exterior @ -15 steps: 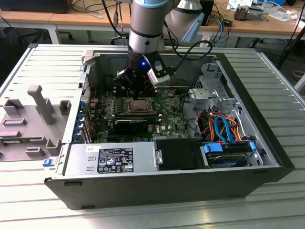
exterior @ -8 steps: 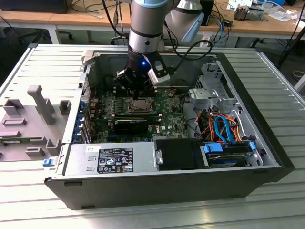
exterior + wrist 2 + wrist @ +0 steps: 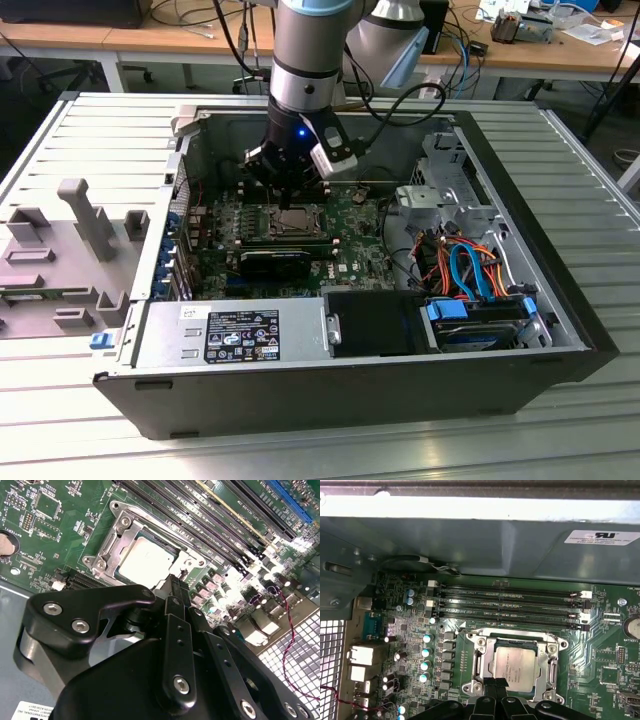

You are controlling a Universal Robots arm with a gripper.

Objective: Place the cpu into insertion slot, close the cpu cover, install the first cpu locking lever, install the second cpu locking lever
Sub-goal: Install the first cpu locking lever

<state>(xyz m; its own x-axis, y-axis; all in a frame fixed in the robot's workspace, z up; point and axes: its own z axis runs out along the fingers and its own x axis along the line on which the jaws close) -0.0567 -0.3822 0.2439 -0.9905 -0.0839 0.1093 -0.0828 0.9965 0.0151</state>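
Exterior view, left to right: grey fixture blocks (image 3: 85, 235); open computer case (image 3: 560, 330); my gripper (image 3: 287, 200), fingertips pressed together, just above the cpu (image 3: 293, 222). In both wrist views, the cpu (image 3: 516, 663) sits in the insertion slot (image 3: 485, 677), the cpu cover (image 3: 112, 545) closed around it.

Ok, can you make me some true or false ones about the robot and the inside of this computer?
1. The small square silver-topped cpu sits in the metal-rimmed insertion slot. True.
2. The thin silver cpu cover is standing up, away from the chip. False: it lies flat around the chip.
3. The black gripper carries the chip high above the case. False: its tips are empty and hang over the slot, above the green motherboard.
4. Long black memory slots run beside the insertion slot. True.
5. The computer case has its side panel shut. False: it is open.
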